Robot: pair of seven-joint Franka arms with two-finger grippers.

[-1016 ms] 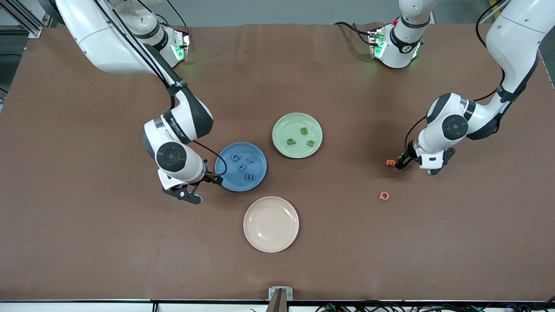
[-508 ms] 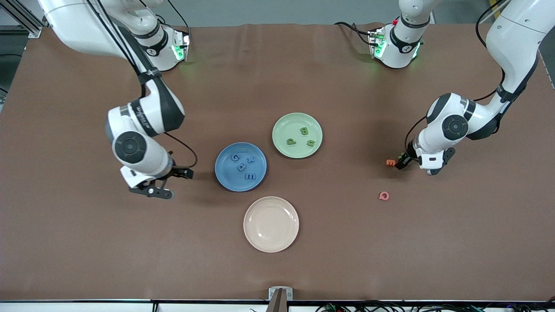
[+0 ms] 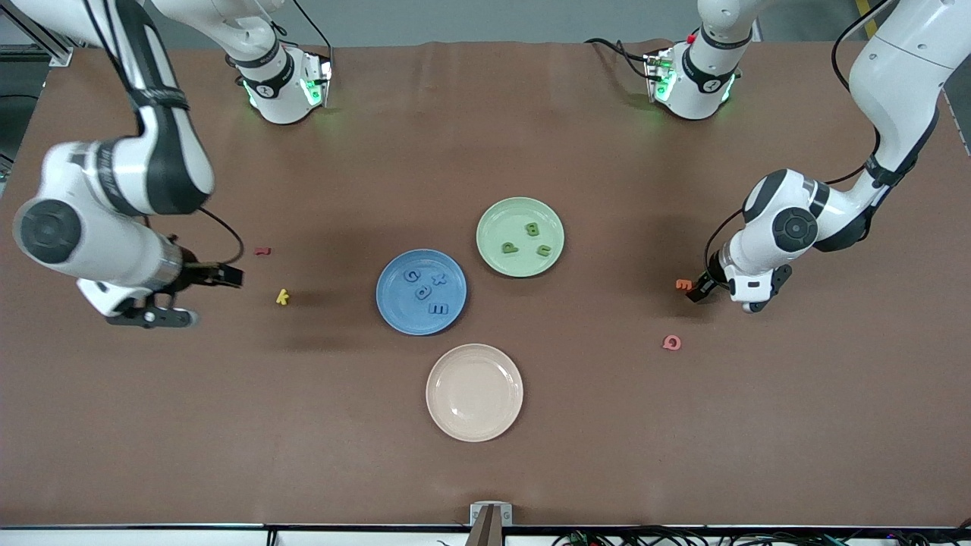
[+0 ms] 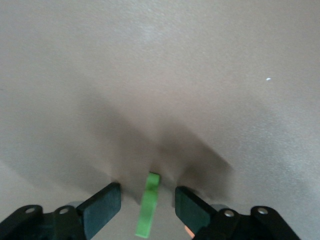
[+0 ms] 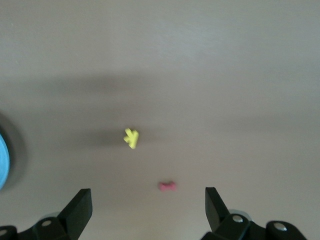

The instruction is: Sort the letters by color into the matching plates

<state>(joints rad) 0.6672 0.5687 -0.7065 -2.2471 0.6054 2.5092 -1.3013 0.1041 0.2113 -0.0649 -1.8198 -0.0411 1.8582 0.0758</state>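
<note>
The blue plate (image 3: 388,303) holds several blue letters (image 3: 438,309). Three green letters (image 3: 532,228) lie in the pale green plate (image 3: 497,218). My left gripper (image 3: 696,292) is down at the table toward the left arm's end. In the left wrist view this gripper (image 4: 147,194) is open around a green letter (image 4: 149,207) that stands on edge, with a gap on each side of it. That letter is hidden in the front view. My right gripper (image 3: 227,274) (image 5: 147,196) hangs open and empty over bare table toward the right arm's end.
An orange letter (image 3: 683,284) lies right beside the left gripper, and a pink letter (image 3: 671,342) is nearer the camera. A yellow k (image 3: 282,296) (image 5: 131,138) and a small pink letter (image 3: 262,250) (image 5: 168,186) lie by the right gripper. A cream plate (image 3: 474,392) sits nearer the camera than the blue one.
The right arm has swung from the blue plate's edge toward its own end of the table, uncovering the yellow k and the small pink letter. The left gripper has barely shifted.
</note>
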